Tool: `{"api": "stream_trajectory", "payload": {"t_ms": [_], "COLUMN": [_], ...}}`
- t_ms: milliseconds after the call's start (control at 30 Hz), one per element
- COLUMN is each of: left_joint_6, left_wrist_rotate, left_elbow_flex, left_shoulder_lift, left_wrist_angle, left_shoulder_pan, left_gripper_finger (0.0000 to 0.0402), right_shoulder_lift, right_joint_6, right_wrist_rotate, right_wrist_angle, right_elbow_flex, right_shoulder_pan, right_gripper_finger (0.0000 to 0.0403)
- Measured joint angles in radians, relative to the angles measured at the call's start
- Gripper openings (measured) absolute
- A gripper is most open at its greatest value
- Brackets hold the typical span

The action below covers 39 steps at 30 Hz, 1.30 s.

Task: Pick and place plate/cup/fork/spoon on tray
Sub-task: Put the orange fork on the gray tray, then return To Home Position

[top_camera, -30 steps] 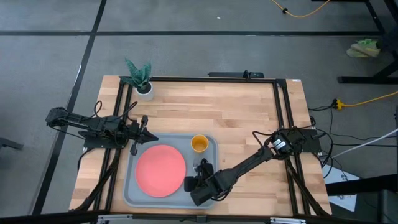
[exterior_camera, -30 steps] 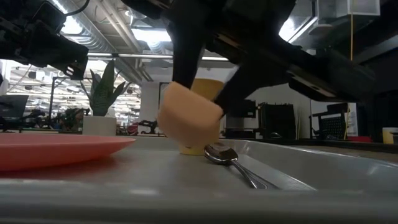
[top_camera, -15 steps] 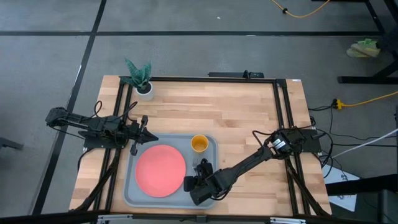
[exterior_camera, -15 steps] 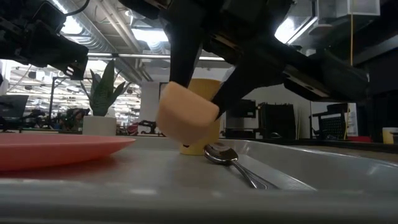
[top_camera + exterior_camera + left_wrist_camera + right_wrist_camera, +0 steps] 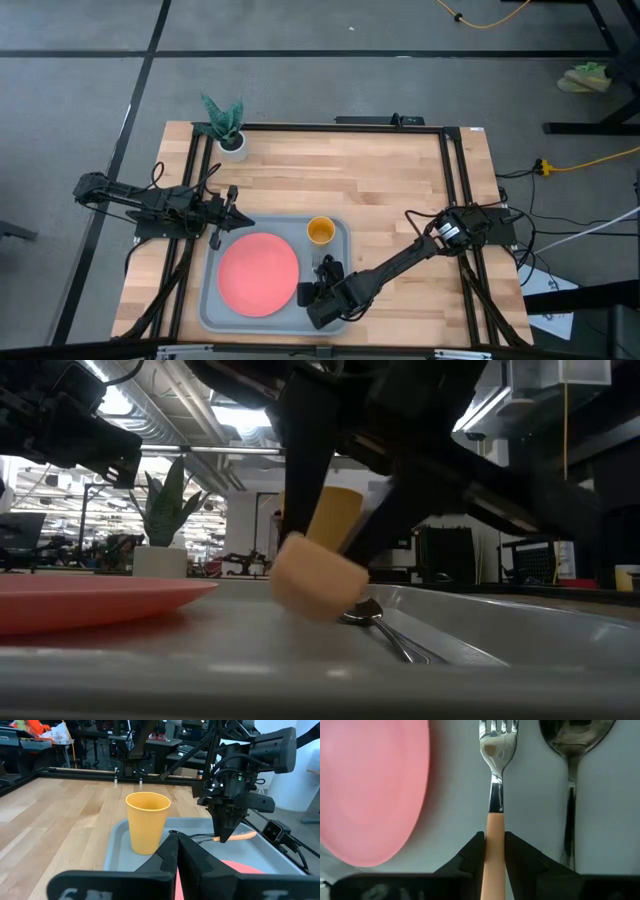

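The grey tray (image 5: 338, 238) lies at the table's near middle. The pink-red plate (image 5: 258, 275) rests flat on its left part, and the yellow cup (image 5: 320, 231) stands upright at its far right corner. The dark spoon (image 5: 569, 765) lies on the tray floor beside the fork (image 5: 497, 750), which has silver tines and an orange handle. My right gripper (image 5: 316, 292) is shut on the fork, low over the tray's right part between plate and spoon. My left gripper (image 5: 238, 217) is shut and empty by the tray's far left corner. My right gripper pinches the fork's orange handle (image 5: 495, 825) between its two fingers (image 5: 474, 849), a little behind the metal neck. The fingers come from above, pointing down, and lie across the handle. The fork lies about level with its tines toward the cup, its handle end (image 5: 318, 575) low over the tray floor; whether it touches, I cannot tell.
A white pot with a green plant (image 5: 228, 128) stands at the table's far left corner. Bare wood lies beyond the tray and to its right. Black frame rails (image 5: 452, 180) run along the table's sides.
My right gripper has gone down toward the tray floor with the fork. In the low view the fork's orange handle end now sits lower and closer to the spoon's bowl than a second ago. The fork stays in the hold.
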<state>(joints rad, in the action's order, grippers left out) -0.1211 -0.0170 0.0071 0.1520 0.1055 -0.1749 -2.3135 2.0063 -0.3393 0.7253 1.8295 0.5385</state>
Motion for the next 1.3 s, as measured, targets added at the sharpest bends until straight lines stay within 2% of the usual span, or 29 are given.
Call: {"api": "stream_trajectory", "payload": {"t_ms": [567, 867, 1067, 1200, 1300], "left_joint_6": [0.000, 0.000, 0.000, 0.000, 0.000], "left_wrist_rotate": [0.000, 0.000, 0.000, 0.000, 0.000], "left_elbow_flex": [0.000, 0.000, 0.000, 0.000, 0.000], "left_shoulder_lift": [0.000, 0.000, 0.000, 0.000, 0.000], "left_wrist_angle": [0.000, 0.000, 0.000, 0.000, 0.000], "left_shoulder_pan": [0.000, 0.000, 0.000, 0.000, 0.000], "left_gripper_finger": [0.0000, 0.0000, 0.0000, 0.0000, 0.0000], "right_shoulder_lift": [0.000, 0.000, 0.000, 0.019, 0.049], "right_joint_6": [-0.023, -0.015, -0.004, -0.084, -0.233], "right_wrist_rotate": [-0.007, -0.008, -0.009, -0.017, -0.009], "right_wrist_angle": [0.010, 0.006, 0.005, 0.009, 0.003], "right_elbow_flex": [-0.003, -0.003, -0.003, 0.025, 0.080], "right_shoulder_pan": [-0.008, -0.008, -0.008, -0.007, -0.003], "right_gripper_finger": [0.0074, 0.0101, 0.0103, 0.0103, 0.0103]}}
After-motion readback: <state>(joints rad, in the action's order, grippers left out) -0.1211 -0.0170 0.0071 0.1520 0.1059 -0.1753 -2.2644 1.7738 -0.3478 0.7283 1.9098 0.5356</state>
